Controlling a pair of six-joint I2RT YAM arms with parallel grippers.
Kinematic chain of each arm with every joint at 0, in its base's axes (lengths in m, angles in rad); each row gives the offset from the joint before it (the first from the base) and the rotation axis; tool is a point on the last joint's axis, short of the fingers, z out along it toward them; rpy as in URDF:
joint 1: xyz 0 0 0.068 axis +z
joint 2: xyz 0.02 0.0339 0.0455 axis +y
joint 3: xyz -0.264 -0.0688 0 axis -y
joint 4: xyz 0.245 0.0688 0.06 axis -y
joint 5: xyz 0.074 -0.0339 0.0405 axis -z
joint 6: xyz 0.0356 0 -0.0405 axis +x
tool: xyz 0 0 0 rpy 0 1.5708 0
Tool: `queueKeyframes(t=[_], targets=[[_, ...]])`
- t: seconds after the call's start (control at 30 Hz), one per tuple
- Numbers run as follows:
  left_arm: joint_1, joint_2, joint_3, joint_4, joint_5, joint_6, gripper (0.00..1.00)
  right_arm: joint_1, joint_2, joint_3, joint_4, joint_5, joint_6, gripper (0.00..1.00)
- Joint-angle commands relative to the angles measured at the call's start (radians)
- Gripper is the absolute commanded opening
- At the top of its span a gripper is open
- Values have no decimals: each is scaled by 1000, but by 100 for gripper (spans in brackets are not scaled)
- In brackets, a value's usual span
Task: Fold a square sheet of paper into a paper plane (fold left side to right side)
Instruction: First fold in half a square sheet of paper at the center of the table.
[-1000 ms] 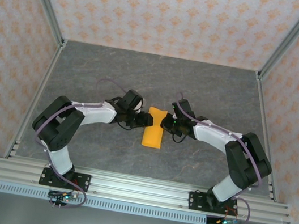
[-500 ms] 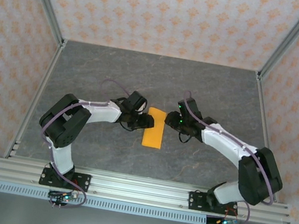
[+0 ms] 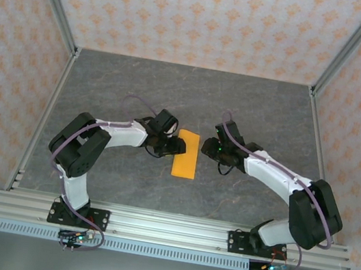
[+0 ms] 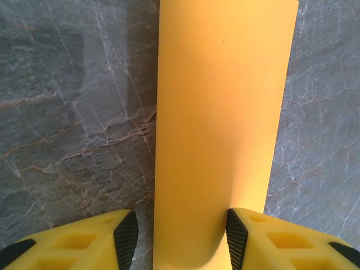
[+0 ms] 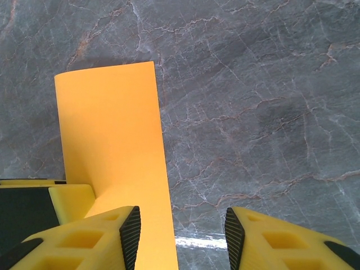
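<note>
grey marbled tabletop (image 3: 139,93), closed in by pale walls with orange ornaments (image 3: 201,14), metal rail (image 3: 165,226) along the near edge. near its middle, flat, orange sheet of paper (image 3: 186,154), folded narrow. left gripper (image 3: 177,146) at the sheet's left side, claw released and wide; right gripper (image 3: 205,147) just beside the right side, also released. from the left wrist: sheet (image 4: 219,112) between the spread fingers (image 4: 125,236), near end curling up. from the right wrist: sheet corner (image 5: 107,124) flat on stone.
</note>
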Motion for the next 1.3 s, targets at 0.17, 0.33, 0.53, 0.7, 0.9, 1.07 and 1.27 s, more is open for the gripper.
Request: queueKeyframes(t=[0.17, 0.33, 0.53, 0.7, 0.9, 1.07, 1.27], targets=[[-12, 37, 19, -69, -54, 27, 47, -4, -2, -2, -29, 24, -15, 47], [-11, 40, 20, -74, -55, 28, 46, -4, -3, 1, -29, 19, -14, 47], [-11, 42, 18, -73, -55, 27, 46, -4, -2, 0, -26, 12, -13, 47], [-12, 46, 23, -73, -55, 23, 46, -4, -3, 0, -25, 9, -12, 47], [-11, 61, 30, -74, -56, 15, 48, -4, -3, 0, -25, 7, -10, 47], [-11, 69, 32, -73, -54, 12, 48, -4, -3, 0, -25, 6, -11, 47], [-11, 69, 31, -76, -55, 16, 46, -5, 2, -1, -19, -5, -12, 47]])
